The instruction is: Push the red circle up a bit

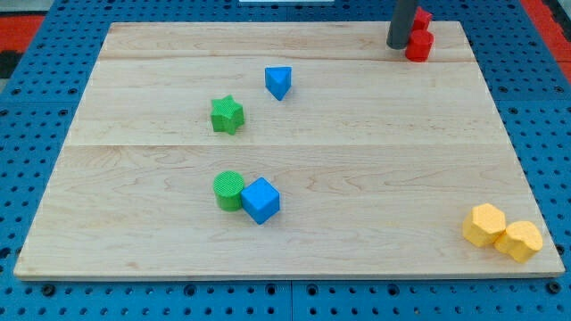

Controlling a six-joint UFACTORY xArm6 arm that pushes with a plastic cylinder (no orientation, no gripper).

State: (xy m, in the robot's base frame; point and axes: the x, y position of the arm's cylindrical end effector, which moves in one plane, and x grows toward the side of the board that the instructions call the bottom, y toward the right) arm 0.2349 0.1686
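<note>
Two red blocks sit together at the view's top right, near the board's top edge: a lower one and an upper one. The rod partly hides both, but I can tell that the lower one is the circle. My tip rests on the board against the left side of the lower red block.
A blue triangular block and a green star lie left of centre. A green circle touches a blue cube lower down. Two yellow blocks sit together at the bottom right corner of the wooden board.
</note>
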